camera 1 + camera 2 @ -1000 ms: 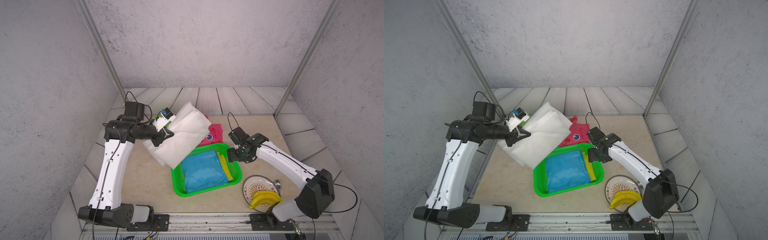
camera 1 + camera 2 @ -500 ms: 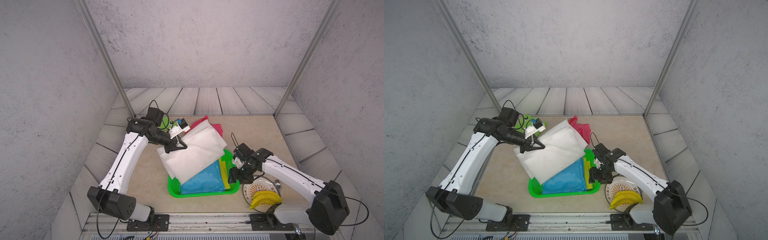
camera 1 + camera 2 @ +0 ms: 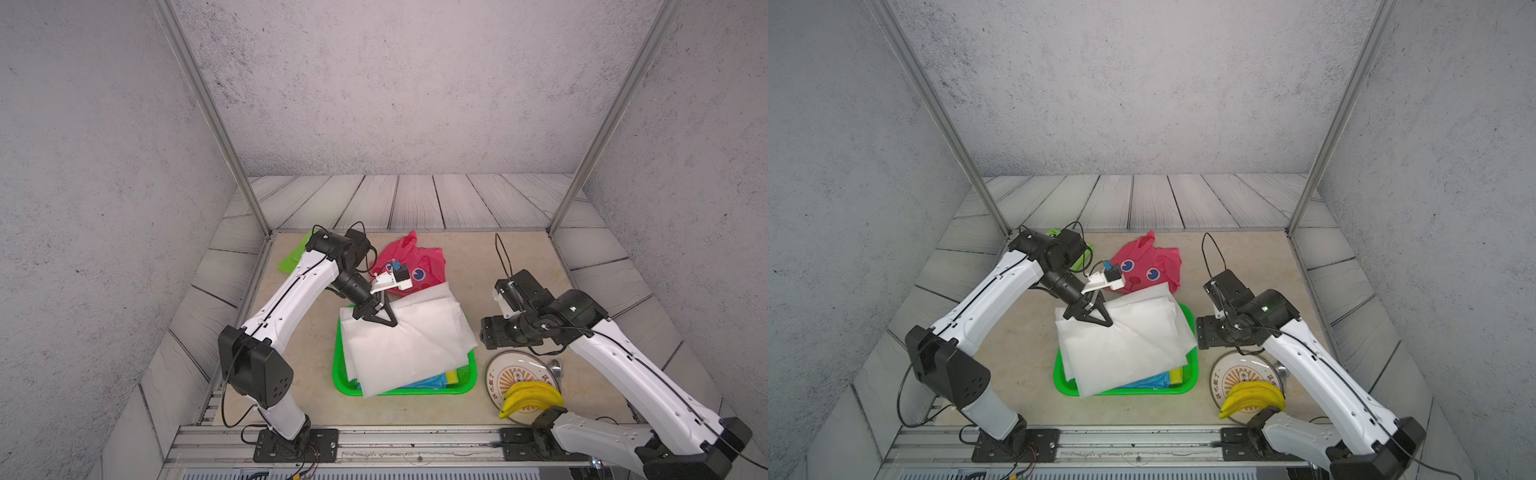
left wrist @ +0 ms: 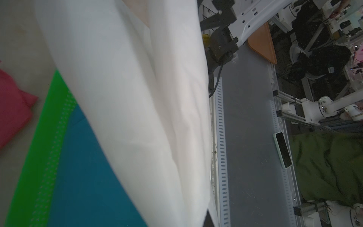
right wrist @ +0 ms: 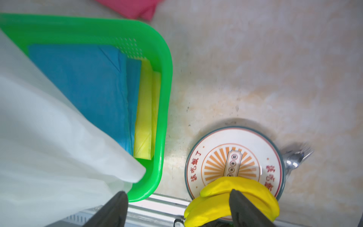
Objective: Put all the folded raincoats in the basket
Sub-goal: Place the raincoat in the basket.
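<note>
Top views: white folded raincoat (image 3: 411, 345) held above the basket (image 3: 415, 391), covering most of it, reaching past its rim.
Basket: near the bench's (image 3: 519, 257) front edge, mid-width; blue sheet (image 5: 82, 88) and yellow sheet (image 5: 145, 118) inside.
Left gripper (image 3: 390, 323): pinched tight on the raincoat's far edge.
Right gripper (image 5: 177, 193): jaws spread wide, empty, near the basket's right rim.

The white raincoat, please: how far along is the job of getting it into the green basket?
Nearly done: the white raincoat hangs over the basket, above the blue one. In hand: the left gripper is shut on its edge; the right gripper is open, holding nothing. Left: lower it, release, perhaps tuck in the edges overhanging the rim.
</note>
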